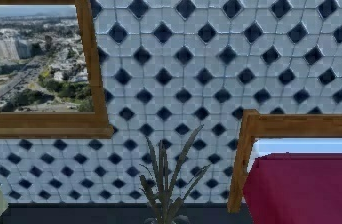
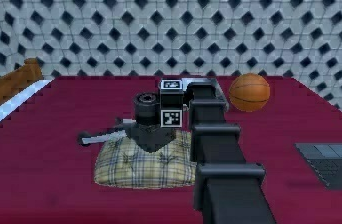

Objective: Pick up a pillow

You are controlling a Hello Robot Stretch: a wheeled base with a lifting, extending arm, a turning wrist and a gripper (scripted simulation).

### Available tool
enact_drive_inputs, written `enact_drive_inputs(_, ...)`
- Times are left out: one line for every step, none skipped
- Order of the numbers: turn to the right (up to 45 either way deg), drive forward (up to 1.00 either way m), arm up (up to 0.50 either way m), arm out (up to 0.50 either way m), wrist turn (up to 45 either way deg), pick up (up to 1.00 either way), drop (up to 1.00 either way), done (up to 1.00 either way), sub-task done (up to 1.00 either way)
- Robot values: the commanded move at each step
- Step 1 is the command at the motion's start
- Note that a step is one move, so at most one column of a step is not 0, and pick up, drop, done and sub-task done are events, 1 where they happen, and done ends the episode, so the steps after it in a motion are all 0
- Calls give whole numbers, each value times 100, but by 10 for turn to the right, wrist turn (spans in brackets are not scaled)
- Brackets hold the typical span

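Note:
A plaid tan pillow (image 2: 139, 165) lies flat on the dark red bed cover (image 2: 39, 170) in the arm side view, just left of the middle. The dark arm bar (image 2: 224, 160) rises from the bottom edge, with two white marked squares (image 2: 172, 100) at its far end. The gripper (image 2: 87, 138) reaches left from its dark body (image 2: 145, 125), and its thin fingers (image 2: 104, 134) stand by the pillow's upper left corner. With the pillow lying on the bed right behind it, I cannot tell whether the gripper holds anything.
An orange basketball (image 2: 249, 93) rests on the bed right of the arm, and a grey laptop (image 2: 334, 162) lies at the right edge. The wooden headboard (image 2: 9, 90) (image 1: 241, 150) stands against the patterned wall. A spiky plant (image 1: 162, 180) and a wood-framed window (image 1: 39, 65) are ahead.

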Motion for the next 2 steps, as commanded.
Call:
enact_drive_inputs(0, 0, 0, 0, 360, 0, 0, 0, 0)
enact_drive_inputs(0, 0, -26, 0, 0, 0, 0, 0, 0)
